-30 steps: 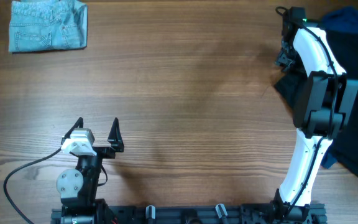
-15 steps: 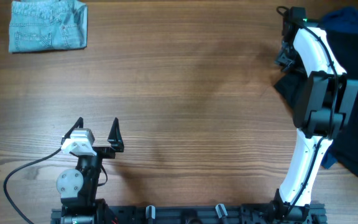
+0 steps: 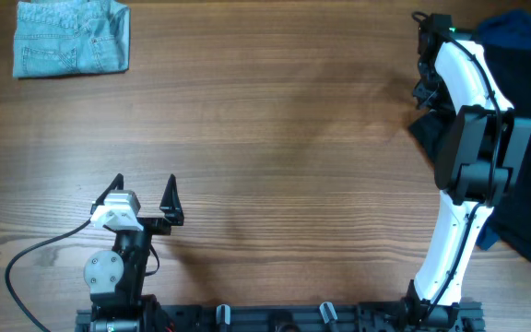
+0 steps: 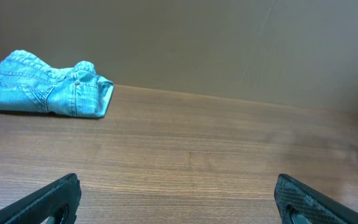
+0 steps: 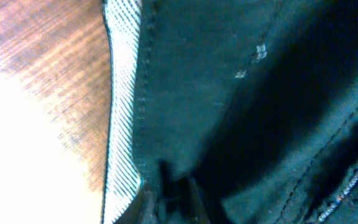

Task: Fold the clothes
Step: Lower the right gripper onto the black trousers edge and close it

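A dark blue garment (image 3: 529, 218) lies crumpled at the table's right edge, partly under my right arm. My right gripper (image 3: 422, 88) is at its far-left corner. In the right wrist view the fingers (image 5: 169, 199) stand close together, shut on a fold of the dark garment (image 5: 241, 93) beside its white striped hem (image 5: 120, 124). Folded light-blue jeans (image 3: 72, 39) rest at the far left corner, also seen in the left wrist view (image 4: 45, 92). My left gripper (image 3: 144, 189) sits near the front left, open wide (image 4: 179, 199), with only bare wood between its fingers.
The wooden table (image 3: 275, 138) stretches between the two garments. A black cable (image 3: 35, 254) loops from the left arm's base at the front edge. The arms' mounting rail (image 3: 275, 318) runs along the front.
My right gripper has closed on the edge of the dark garment, whose corner has drawn in slightly. The left arm has not moved.
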